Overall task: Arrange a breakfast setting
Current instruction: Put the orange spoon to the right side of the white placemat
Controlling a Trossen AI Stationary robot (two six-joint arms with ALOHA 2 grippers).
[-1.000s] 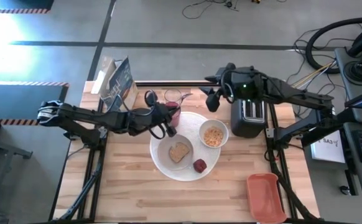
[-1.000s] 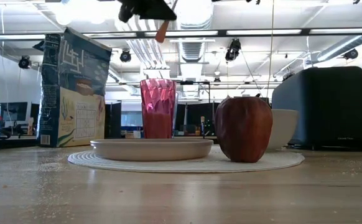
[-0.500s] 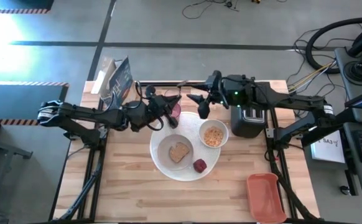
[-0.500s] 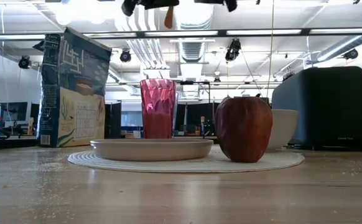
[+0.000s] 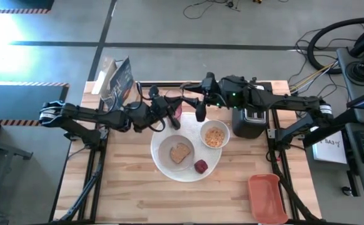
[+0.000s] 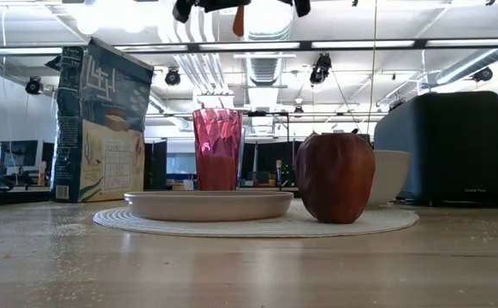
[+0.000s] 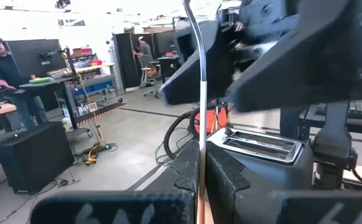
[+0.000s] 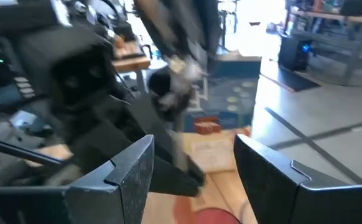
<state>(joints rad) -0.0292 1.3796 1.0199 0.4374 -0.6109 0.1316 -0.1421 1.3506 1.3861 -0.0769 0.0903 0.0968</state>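
Note:
My left gripper (image 5: 173, 119) hovers level over the pink tumbler (image 6: 218, 148), shut on the orange-handled spoon (image 7: 201, 93). My right gripper (image 8: 193, 180) faces it from the table's right, open, with nothing between its fingers, a little short of the spoon. On the large white placemat (image 5: 207, 170) rest a plate (image 5: 168, 145) with the toast slice (image 5: 180, 152), the dark-red fruit (image 5: 201, 166) and the white bowl (image 5: 214, 135) of cereal. The arms hide most of the tumbler in the high view. My left gripper pinches the spoon between its two shut fingers, which come level from the table's left and lie across it. The metal shaft (image 7: 201, 163) rises upright out of the fingers. The orange handle (image 6: 239, 20) hangs below them, high above the tableware.
A black toaster (image 5: 251, 119) stands right of the bowl, under my right arm. A cereal box (image 5: 121, 81) stands at the far left corner. An orange-red tray (image 5: 267, 197) lies at the near right. Bare wood lies left of and in front of the placemat.
My right gripper has swung toward the table's left and come down a little, ending close to my left gripper, staying open. My left gripper has drawn back toward the far edge, rising slightly and tipping up to level; the spoon has gone from slanted to upright.

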